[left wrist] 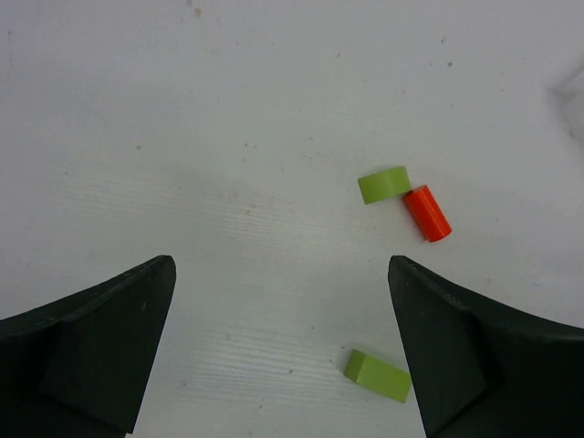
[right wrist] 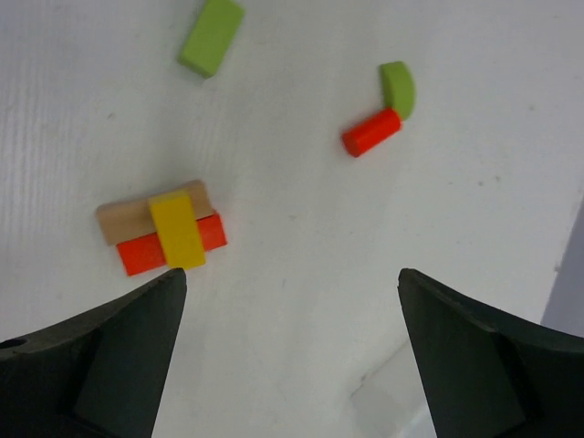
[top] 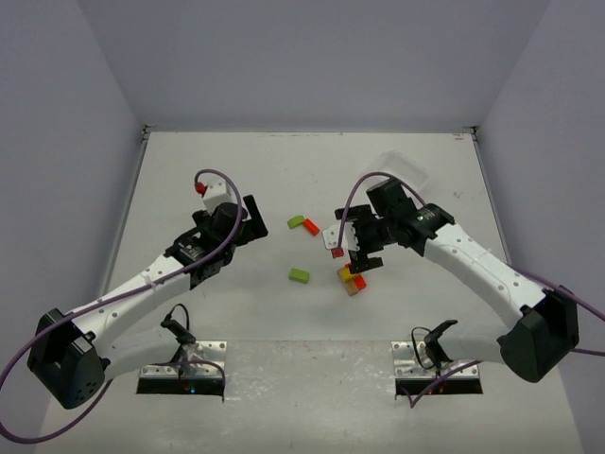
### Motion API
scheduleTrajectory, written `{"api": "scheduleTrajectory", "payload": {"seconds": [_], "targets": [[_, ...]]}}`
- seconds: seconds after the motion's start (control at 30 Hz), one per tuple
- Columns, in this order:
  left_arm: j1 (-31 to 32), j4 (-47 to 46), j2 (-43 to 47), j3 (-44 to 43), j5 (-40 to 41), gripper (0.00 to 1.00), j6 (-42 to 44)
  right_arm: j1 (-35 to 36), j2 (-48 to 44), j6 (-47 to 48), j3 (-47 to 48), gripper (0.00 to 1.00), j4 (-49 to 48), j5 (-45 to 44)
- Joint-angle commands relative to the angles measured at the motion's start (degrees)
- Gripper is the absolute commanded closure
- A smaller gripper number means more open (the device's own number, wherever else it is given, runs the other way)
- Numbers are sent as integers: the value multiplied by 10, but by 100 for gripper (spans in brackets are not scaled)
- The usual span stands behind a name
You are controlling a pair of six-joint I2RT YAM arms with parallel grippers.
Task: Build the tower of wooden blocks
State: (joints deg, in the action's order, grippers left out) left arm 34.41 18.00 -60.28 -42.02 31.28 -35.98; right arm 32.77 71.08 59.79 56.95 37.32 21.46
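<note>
The wood block tower (top: 352, 277) stands right of the table's middle. In the right wrist view it is a tan block (right wrist: 128, 217) and a red block (right wrist: 137, 255) lying side by side, with a yellow block (right wrist: 177, 228) across them. My right gripper (top: 357, 253) hovers just above and beyond it, open (right wrist: 292, 274) with nothing between its fingers. Loose on the table lie a green rectangular block (top: 299, 275) (left wrist: 377, 375), a green half-round (top: 296, 222) (left wrist: 383, 184) and an orange-red cylinder (top: 311, 227) (left wrist: 427, 213) touching it. My left gripper (top: 257, 222) (left wrist: 281, 265) is open and holds nothing, left of these pieces.
A white, see-through plastic tray (top: 405, 168) lies at the back right, behind the right arm. Grey walls close the table on the left, right and far sides. Both arm bases are bolted at the near edge.
</note>
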Motion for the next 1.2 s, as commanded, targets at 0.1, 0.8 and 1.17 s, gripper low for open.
{"api": "scheduleTrajectory", "payload": {"seconds": [0.1,0.8,1.17], "targets": [[-5,-77,-22,-58,-17,0,42,2,-90,-456,-49,1,-244,-146],[-5,-135,4,6,-47,0,73,22,-184,-865,-331,1,-147,-249],[-6,-129,13,15,-13,0,74,55,-200,-870,-386,1,-234,-292]]}}
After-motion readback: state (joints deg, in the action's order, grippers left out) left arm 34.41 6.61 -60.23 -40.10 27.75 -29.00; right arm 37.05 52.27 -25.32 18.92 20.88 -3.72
